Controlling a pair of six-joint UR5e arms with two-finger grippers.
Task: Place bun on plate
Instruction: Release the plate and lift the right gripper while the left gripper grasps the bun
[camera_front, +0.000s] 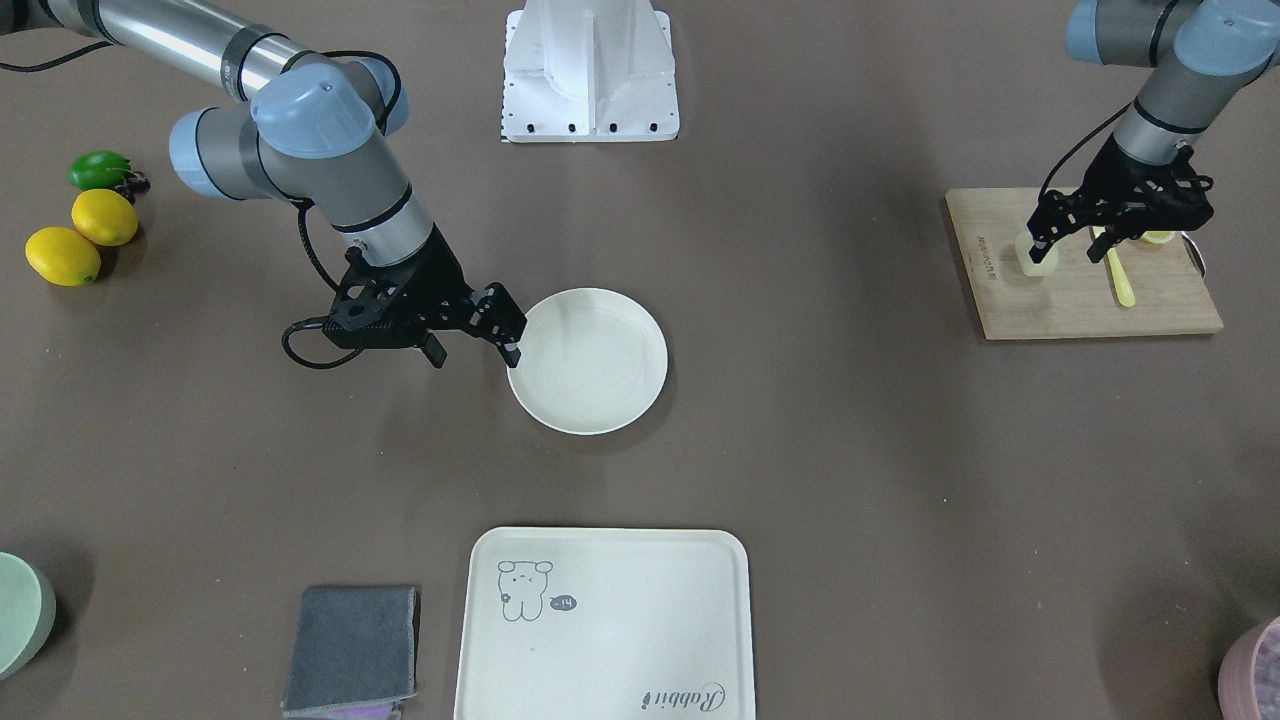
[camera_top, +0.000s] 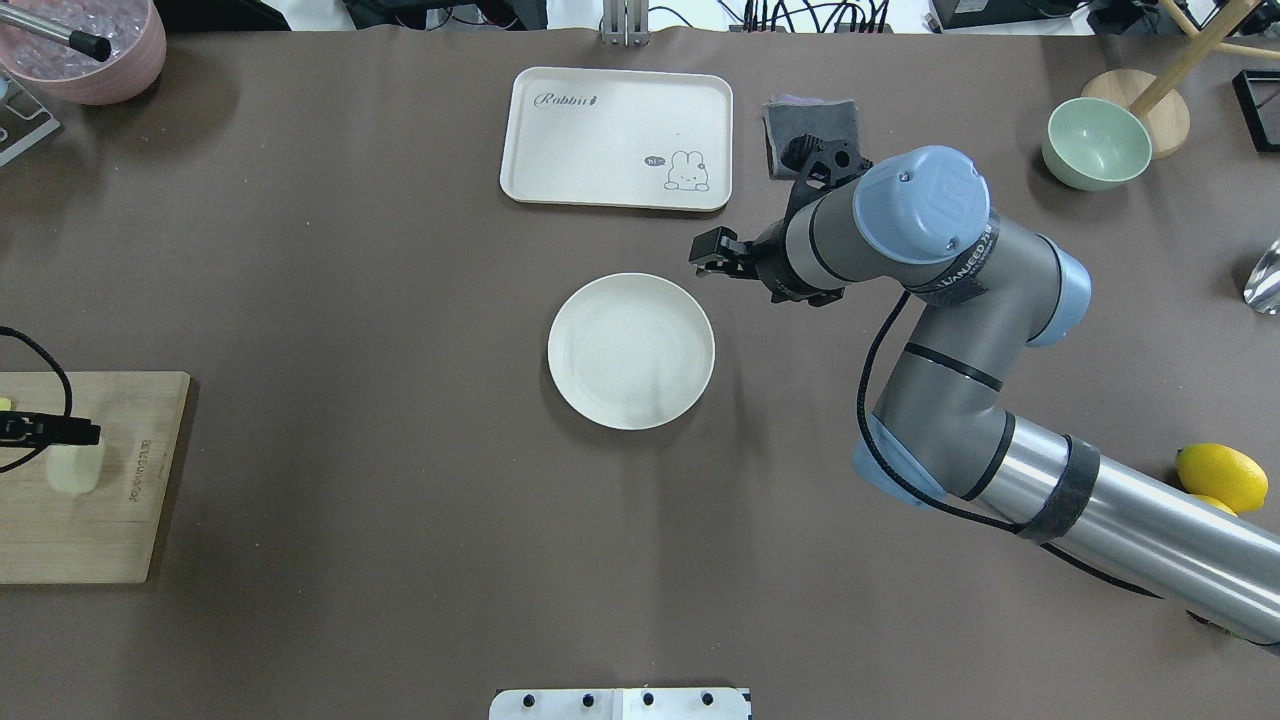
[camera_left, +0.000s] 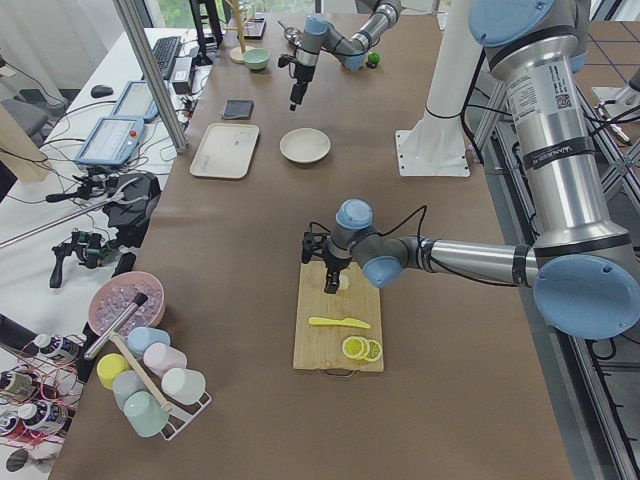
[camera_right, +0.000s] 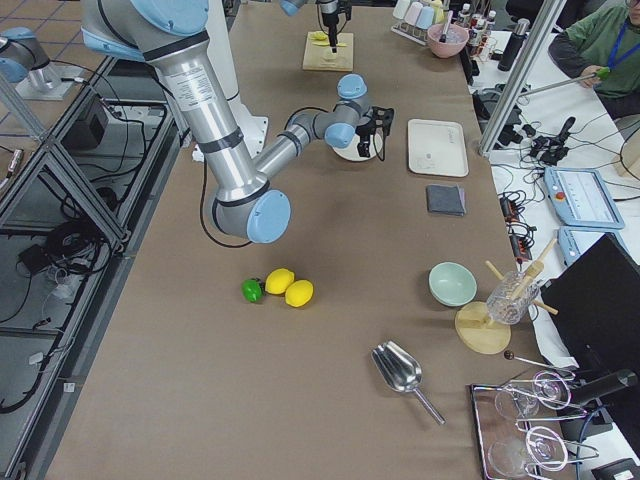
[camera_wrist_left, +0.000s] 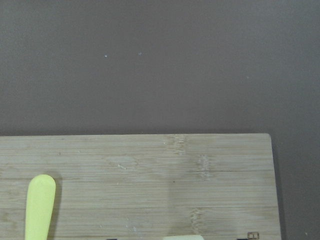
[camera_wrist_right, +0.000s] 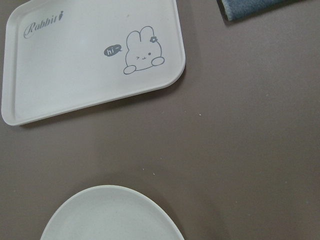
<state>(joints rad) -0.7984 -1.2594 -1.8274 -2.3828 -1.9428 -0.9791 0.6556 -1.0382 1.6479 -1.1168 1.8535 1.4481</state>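
The bun is a small pale lump on the wooden cutting board, also seen from overhead. My left gripper hangs open just over the bun, one finger above it. In the left wrist view only the bun's top shows, at the bottom edge. The round cream plate lies bare mid-table, and it shows in the overhead view too. My right gripper stands open and holds nothing beside the plate's rim; its camera sees the plate's edge.
A yellow knife and lemon slices share the board. The rabbit tray and a grey cloth lie beyond the plate. Two lemons and a lime sit by the right arm. Green bowl and pink bowl stand at far corners.
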